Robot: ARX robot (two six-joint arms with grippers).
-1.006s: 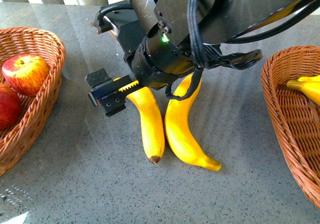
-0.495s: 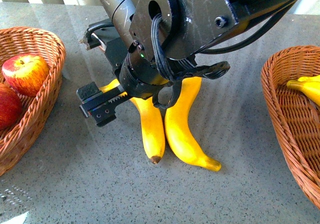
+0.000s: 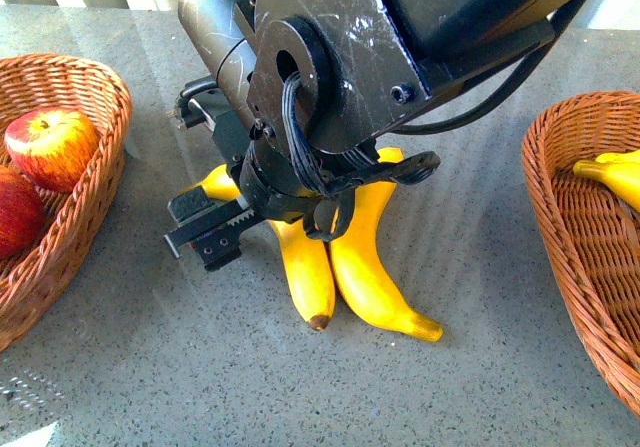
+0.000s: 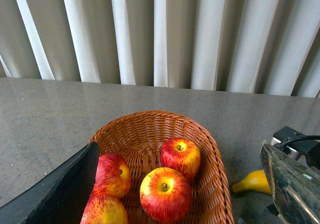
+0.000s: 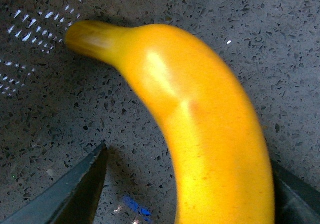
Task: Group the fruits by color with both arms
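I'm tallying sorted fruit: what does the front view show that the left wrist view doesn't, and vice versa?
Only the front view shows the right basket holding a banana, and both loose bananas side by side under the right arm. Only the left wrist view shows four apples in the left basket, where the front catches two. Both show that basket, the grey table, the right arm and a loose banana's end.

Bananas (image 5: 200,134) are smooth and glossy. The table (image 3: 130,387) is polished speckled stone, faintly reflective. Baskets (image 3: 70,257) are coarse woven wicker. Apples (image 4: 165,194) have a waxy shine. The arm housing (image 3: 340,47) is scuffed, scratched black metal.
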